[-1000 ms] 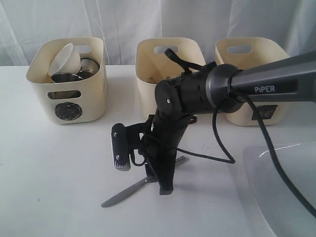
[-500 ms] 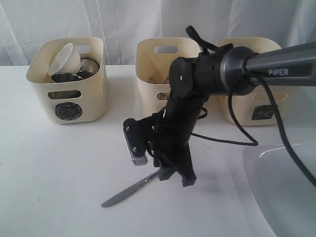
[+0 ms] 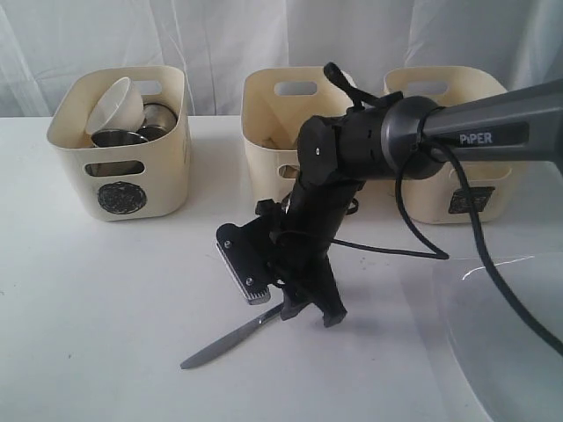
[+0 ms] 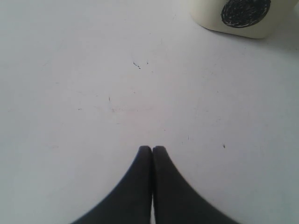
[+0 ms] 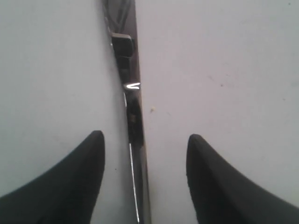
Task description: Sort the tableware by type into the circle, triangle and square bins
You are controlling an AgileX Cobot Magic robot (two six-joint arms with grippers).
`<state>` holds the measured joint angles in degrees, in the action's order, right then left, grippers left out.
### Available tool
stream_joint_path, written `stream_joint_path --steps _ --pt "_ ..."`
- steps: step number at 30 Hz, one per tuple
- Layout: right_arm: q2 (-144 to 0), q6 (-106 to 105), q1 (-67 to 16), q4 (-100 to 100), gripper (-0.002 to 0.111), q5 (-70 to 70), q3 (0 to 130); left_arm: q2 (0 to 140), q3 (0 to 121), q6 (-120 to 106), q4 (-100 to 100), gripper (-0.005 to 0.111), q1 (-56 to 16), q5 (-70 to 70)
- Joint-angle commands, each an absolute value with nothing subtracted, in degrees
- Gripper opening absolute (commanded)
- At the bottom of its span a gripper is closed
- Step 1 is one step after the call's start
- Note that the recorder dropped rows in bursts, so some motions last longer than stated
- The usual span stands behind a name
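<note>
Found the large white plate [image 3: 506,352] at the near right of the counter [image 3: 88,299]; saw the steel knife [image 3: 230,339] lying flat near the middle, blade tip pointing near-left; caught the right tool [image 3: 290,299] low over its handle end, jaws spread, straddling the handle and pinching nothing; checked the right wrist view and saw the knife [image 5: 133,116] running between the fingers [image 5: 70,186] of the right tool [image 5: 145,136], clear of both; found the left tool [image 4: 152,150] pressed together over bare counter [image 4: 70,93], near the circle bin [image 4: 210,18]; farther back, counted three cream bins in a row; saw the circle bin [image 3: 119,176] at far left holding a small white bowl [image 3: 114,104] and steel cups [image 3: 132,138]; placed the middle bin [image 3: 264,145] behind the arm, mark hidden; placed the square bin [image 3: 479,189] at far right.
</note>
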<state>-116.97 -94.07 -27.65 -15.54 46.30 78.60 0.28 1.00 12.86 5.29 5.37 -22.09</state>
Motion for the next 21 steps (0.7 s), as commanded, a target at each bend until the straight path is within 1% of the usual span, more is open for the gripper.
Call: stream_joint_path --steps 1,10,18,21 --pt "-117.96 -90.12 -27.36 -15.96 0.051 46.62 78.69 0.00 0.48 13.12 5.73 0.000 5.57 -24.96" --pt "-119.54 -83.80 -27.36 -15.96 0.050 47.25 78.69 0.00 0.48 13.12 5.73 0.000 5.57 -24.96" --pt "-120.18 -82.26 -27.36 -15.82 0.039 55.03 78.69 0.00 0.48 13.12 5.73 0.000 5.57 -24.96" --pt "-120.18 -78.26 -27.36 -15.82 0.039 58.42 78.69 0.00 0.48 13.12 5.73 0.000 5.57 -24.96"
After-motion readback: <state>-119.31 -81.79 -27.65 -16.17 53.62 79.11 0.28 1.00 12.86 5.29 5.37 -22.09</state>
